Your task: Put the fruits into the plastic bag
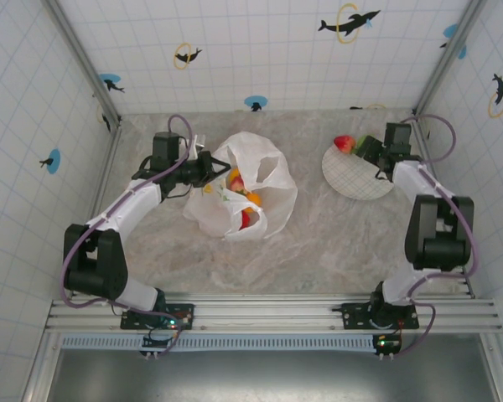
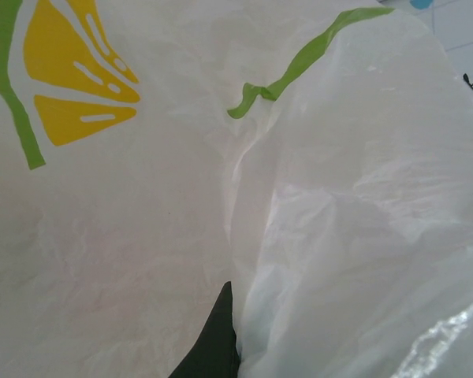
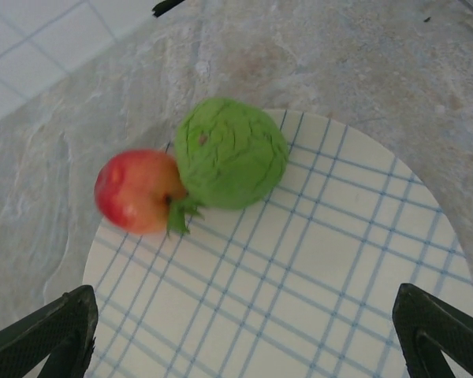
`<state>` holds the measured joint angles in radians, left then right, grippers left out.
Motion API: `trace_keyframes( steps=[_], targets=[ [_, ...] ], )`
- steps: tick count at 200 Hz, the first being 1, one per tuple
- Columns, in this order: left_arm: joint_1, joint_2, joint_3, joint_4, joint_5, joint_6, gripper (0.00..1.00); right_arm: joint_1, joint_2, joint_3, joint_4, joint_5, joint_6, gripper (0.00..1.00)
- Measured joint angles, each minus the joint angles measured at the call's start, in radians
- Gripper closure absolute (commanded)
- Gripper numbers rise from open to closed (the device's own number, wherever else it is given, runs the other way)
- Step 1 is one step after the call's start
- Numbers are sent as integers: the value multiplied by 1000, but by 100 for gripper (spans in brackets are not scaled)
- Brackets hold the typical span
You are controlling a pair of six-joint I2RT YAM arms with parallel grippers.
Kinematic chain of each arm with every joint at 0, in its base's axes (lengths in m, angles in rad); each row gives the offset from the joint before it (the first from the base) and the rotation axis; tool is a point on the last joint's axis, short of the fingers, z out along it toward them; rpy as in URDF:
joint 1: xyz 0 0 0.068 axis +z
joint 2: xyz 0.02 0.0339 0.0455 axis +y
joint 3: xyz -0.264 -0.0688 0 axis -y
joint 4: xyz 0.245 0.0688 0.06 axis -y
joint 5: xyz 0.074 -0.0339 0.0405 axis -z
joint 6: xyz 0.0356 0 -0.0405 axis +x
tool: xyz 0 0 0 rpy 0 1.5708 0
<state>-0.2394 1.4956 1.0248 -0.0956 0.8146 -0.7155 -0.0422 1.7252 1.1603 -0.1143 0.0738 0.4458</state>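
The plastic bag lies crumpled at the table's middle, white with citrus prints. Through its open mouth show an orange fruit, a second orange one and a red one. My left gripper is shut on the bag's left rim. In the left wrist view the bag film presses against one dark finger. A red strawberry and a round green fruit touch each other at the far edge of the checked plate. My right gripper hangs open over the plate, short of both fruits.
The plate sits at the back right of the marble table, close to the right wall post. Tiled walls close off the back and both sides. Bare tabletop stretches between bag and arm bases.
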Motion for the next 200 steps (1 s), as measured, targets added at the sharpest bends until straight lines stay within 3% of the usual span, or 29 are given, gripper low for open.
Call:
trace_keyframes(
  steps=[94, 138, 200],
  targets=[
    [-2, 12, 0, -13, -7, 10, 100, -12, 388, 376, -17, -15, 55, 5],
    [-2, 23, 0, -22, -7, 11, 100, -12, 452, 454, -53, 13, 50, 9],
    [-3, 26, 0, -24, -7, 11, 100, -12, 487, 470, -77, -5, 42, 25]
  ],
)
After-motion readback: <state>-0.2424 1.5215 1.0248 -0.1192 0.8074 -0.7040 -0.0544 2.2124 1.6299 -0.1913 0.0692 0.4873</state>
